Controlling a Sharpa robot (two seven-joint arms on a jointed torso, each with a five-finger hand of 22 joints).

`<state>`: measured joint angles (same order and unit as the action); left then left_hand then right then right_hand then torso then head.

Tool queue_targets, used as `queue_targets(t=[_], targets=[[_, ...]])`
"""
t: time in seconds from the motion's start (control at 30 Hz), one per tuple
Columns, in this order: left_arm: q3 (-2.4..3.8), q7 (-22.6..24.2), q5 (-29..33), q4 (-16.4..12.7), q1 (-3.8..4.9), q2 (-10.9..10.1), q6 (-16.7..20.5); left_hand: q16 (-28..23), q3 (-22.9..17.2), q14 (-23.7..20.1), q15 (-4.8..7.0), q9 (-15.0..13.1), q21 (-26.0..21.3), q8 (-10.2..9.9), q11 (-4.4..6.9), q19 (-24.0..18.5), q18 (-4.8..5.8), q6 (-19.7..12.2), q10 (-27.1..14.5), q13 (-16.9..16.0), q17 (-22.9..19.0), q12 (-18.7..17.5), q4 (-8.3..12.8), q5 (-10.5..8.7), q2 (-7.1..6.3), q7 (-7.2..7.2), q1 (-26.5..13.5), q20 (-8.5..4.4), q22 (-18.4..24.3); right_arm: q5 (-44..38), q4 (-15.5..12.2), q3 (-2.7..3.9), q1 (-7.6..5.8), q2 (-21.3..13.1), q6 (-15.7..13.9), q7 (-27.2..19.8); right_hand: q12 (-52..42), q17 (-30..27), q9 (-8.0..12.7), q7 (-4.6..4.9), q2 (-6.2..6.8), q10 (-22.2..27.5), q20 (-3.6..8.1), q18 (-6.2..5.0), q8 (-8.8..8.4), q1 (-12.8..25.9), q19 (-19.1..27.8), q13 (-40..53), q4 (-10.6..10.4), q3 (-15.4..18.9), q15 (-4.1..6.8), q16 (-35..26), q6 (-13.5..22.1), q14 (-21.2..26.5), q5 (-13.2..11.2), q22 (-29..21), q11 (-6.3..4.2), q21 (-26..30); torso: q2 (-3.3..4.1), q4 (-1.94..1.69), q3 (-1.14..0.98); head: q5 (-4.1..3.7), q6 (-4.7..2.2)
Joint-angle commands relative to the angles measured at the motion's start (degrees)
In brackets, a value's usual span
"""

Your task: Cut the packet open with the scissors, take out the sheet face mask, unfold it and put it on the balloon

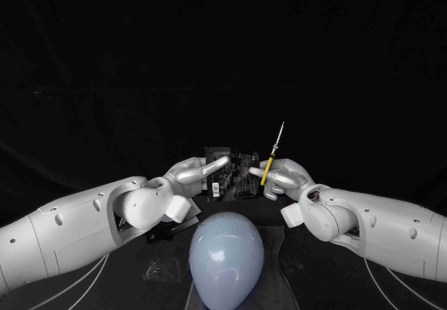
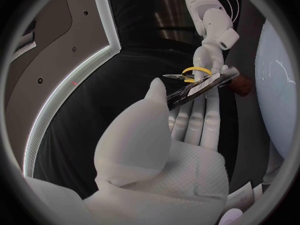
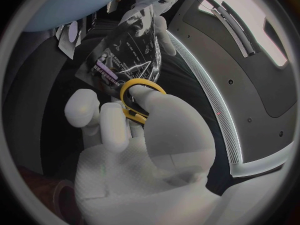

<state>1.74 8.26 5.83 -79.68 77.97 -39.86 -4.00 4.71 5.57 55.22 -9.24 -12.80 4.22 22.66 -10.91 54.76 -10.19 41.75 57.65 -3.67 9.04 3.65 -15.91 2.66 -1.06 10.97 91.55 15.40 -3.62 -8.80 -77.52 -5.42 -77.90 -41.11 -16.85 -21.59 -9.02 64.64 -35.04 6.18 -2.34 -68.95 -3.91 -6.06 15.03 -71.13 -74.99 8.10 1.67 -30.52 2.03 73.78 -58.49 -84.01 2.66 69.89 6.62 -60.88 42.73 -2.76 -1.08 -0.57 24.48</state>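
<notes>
My left robot hand is partly open around the dark packet, seen edge-on, between thumb and fingers. Just beyond, my right robot hand holds the yellow-handled scissors close to the packet, with the pale balloon alongside.

The left arm, at eight o'clock in the head view, and the right arm, at four o'clock, are wearing smooth, glossy white shells dotted with small dark screw holes. The left hand and right hand are showing silver fingers and finely dimpled pale palms. Thin pale cables are trailing beneath both arms.
</notes>
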Motion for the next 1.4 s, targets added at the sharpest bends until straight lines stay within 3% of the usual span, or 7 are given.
queue_targets(t=[0.03,0.13,0.47,0.77,0.93,1.27,1.4], targets=[[0.06,0.37,-1.61,0.06,0.09,0.02,2.64,-0.79,1.13,-1.49,-0.63,0.43,-0.89,-0.76,-0.76,-6.48,-0.11,-0.67,-1.84,0.08,-0.37,-0.06,-0.39,0.13,-0.56,3.26,0.09,1.03,0.26,-0.42,-0.58,0.22,-0.10,-0.37,-0.45,-0.38,-0.35,0.07,-1.37,-0.29,-0.79,-10.03,0.15,-0.25,0.20,-0.86,-0.42,0.11,0.08,-0.29,0.38,-0.29,0.01,-1.06,0.15,0.06,-4.90,-0.19,-0.03,0.03,-0.03,0.02,0.03],[0.05,-0.15,-2.48,0.35,0.10,-0.03,6.12,-1.06,1.53,-3.05,-1.17,0.73,-1.15,-1.20,-1.25,-12.46,0.22,-1.37,-3.39,0.08,-0.71,-0.05,-0.48,0.09,-0.82,3.79,0.04,1.24,0.51,-0.49,-1.15,0.31,-0.14,-0.66,-0.50,-0.40,-0.34,0.10,-1.40,-0.29,-0.79,-10.04,0.15,-0.24,0.21,-0.87,-0.44,0.12,0.09,-0.31,0.38,-0.27,0.03,-1.07,0.15,0.08,-4.90,-0.22,-0.04,0.05,0.00,-0.01,0.01],[-0.54,-2.49,-4.05,1.38,0.09,0.35,12.59,-1.13,1.03,-5.80,-1.98,0.94,-0.99,-1.22,-2.02,-14.50,0.68,-1.27,-5.70,0.08,-1.31,-0.11,-0.50,0.09,-1.32,4.62,0.36,1.31,0.43,-0.54,-1.99,0.53,-0.18,-1.04,-0.77,-0.49,-0.34,0.13,-1.43,-0.29,-0.79,-10.05,0.15,-0.24,0.22,-0.88,-0.45,0.14,0.10,-0.32,0.38,-0.25,0.04,-1.08,0.15,0.11,-4.90,-0.26,0.09,0.07,-0.01,-0.25,0.12],[-0.89,-3.20,-4.34,1.59,0.07,0.95,12.43,-0.37,-0.19,-4.88,-1.47,0.87,0.22,-0.57,-1.41,-10.22,-0.13,0.20,-4.58,-0.11,-1.10,0.46,-0.07,0.10,-0.69,3.86,2.19,1.20,-0.01,-0.31,-1.65,0.62,-0.18,-0.27,-1.02,-0.48,-0.33,0.09,-1.54,-0.29,-0.79,-10.07,0.16,-0.23,0.26,-0.91,-0.46,0.20,0.14,-0.37,0.38,-0.27,0.08,-1.08,0.14,0.13,-4.90,-0.28,0.01,-0.05,-0.02,-0.37,0.22],[-0.98,-3.37,-4.36,1.44,0.07,1.11,11.23,0.49,-0.66,-2.98,-0.72,0.92,1.68,-0.22,-0.65,-3.34,-0.46,1.58,-2.77,-0.13,-0.69,0.76,0.17,0.10,-0.28,3.03,3.60,0.88,-0.49,-0.19,-1.24,0.64,-0.18,0.16,-1.56,-0.56,-0.31,0.04,-1.64,-0.29,-0.78,-10.09,0.16,-0.25,0.29,-0.92,-0.42,0.25,0.18,-0.42,0.38,-0.30,0.11,-1.07,0.15,0.08,-4.90,-0.20,0.02,-0.05,0.02,-0.33,0.11],[-1.03,-1.90,-2.76,1.39,0.05,1.41,9.33,1.46,0.37,-0.67,0.01,1.33,1.27,-0.58,0.01,-2.97,-0.41,2.33,-0.91,-0.10,-0.21,0.70,-0.50,0.09,-0.38,2.26,3.00,0.80,-0.12,-0.03,-0.81,0.65,-0.18,0.71,-1.71,-0.53,-0.31,-0.04,-1.72,-0.29,-0.79,-10.11,0.17,-0.25,0.32,-0.94,-0.41,0.30,0.20,-0.46,0.38,-0.35,0.13,-1.06,0.14,0.08,-4.91,-0.18,-0.01,0.00,-0.01,-0.20,-0.06],[-1.03,-0.92,-2.17,1.41,0.04,1.54,9.23,1.92,0.39,0.41,0.43,1.35,1.29,-0.41,0.48,-2.55,-0.48,3.12,0.39,-0.16,0.01,0.95,-0.33,0.09,0.31,1.80,3.53,0.70,-0.18,-0.02,-0.68,0.65,-0.17,0.92,-1.62,-0.49,-0.31,-0.04,-1.72,-0.29,-0.79,-10.11,0.17,-0.25,0.32,-0.94,-0.41,0.30,0.20,-0.46,0.38,-0.35,0.13,-1.06,0.14,0.08,-4.91,-0.18,0.02,0.02,-0.01,-0.24,-0.09]])
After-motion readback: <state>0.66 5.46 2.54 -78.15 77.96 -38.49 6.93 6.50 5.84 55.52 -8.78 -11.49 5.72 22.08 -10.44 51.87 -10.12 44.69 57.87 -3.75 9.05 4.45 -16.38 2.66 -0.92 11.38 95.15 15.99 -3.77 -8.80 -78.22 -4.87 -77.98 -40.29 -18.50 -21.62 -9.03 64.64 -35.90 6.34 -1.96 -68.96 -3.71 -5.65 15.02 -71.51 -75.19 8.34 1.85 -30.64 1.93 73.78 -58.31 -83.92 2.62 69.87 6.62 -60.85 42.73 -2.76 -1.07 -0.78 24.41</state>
